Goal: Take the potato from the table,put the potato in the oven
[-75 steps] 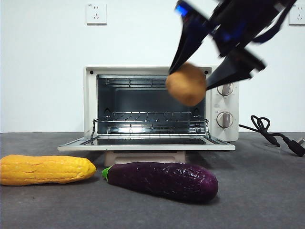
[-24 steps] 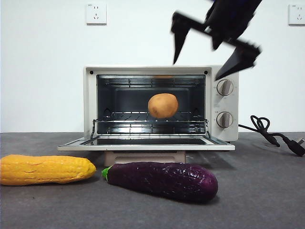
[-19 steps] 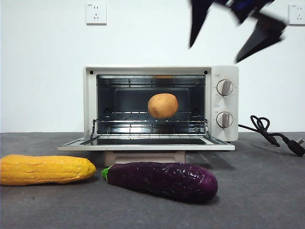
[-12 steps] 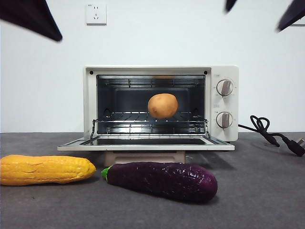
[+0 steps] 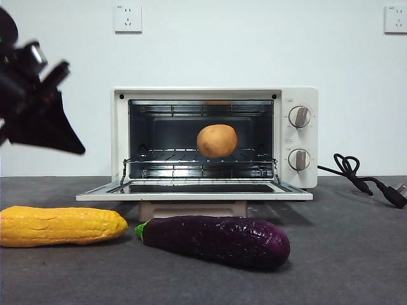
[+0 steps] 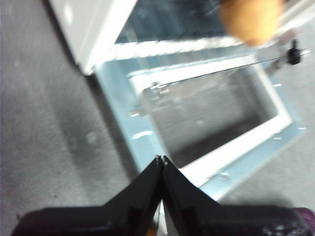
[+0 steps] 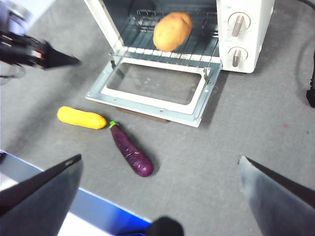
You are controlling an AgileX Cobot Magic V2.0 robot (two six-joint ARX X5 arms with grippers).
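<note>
The orange-brown potato (image 5: 217,140) (image 7: 172,31) (image 6: 251,19) rests on the wire rack inside the cream-white oven (image 5: 210,93) (image 7: 253,49), whose glass door (image 5: 194,190) (image 7: 152,83) lies folded down. My left gripper (image 5: 76,147) (image 6: 161,160) (image 7: 74,61) hangs shut and empty in the air left of the oven, above the door's left corner. High above the table (image 5: 343,254), my right gripper (image 7: 160,158) is open wide with nothing in it and is out of the front view.
A yellow corn cob (image 5: 60,225) (image 7: 81,118) and a purple aubergine (image 5: 216,240) (image 7: 130,150) lie on the table in front of the door. The oven's black cord (image 5: 356,175) trails off to the right.
The right gripper let go of the potato on the rack and rose out of the front view at the top right. The left arm came in from the top left and dropped lower.
</note>
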